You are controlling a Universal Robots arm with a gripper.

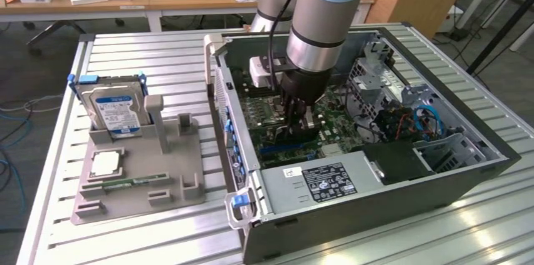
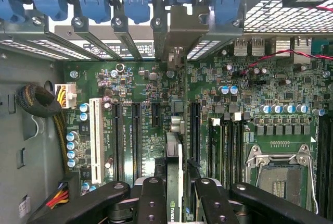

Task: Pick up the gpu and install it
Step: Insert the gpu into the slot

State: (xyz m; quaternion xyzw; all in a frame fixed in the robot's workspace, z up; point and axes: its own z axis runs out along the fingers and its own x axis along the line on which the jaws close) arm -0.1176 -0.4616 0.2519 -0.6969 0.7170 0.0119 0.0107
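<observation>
The gripper [image 2: 174, 193] is down inside the open computer case [image 1: 467, 177], its jaws partly closed on the graphics card [image 2: 174, 174], which stands on edge just above the motherboard [image 2: 145, 125]. To seat it well, I would keep the card upright, its edge in line with the slot [image 2: 195, 125] and its metal end toward the rear brackets [image 2: 171, 31], then press straight and evenly.

Thick grey cylindrical arm [image 1: 321, 21] with pale blue joint caps, black band and cable; black gripper [image 2: 174, 195] with round-headed screws on its linkages.
</observation>
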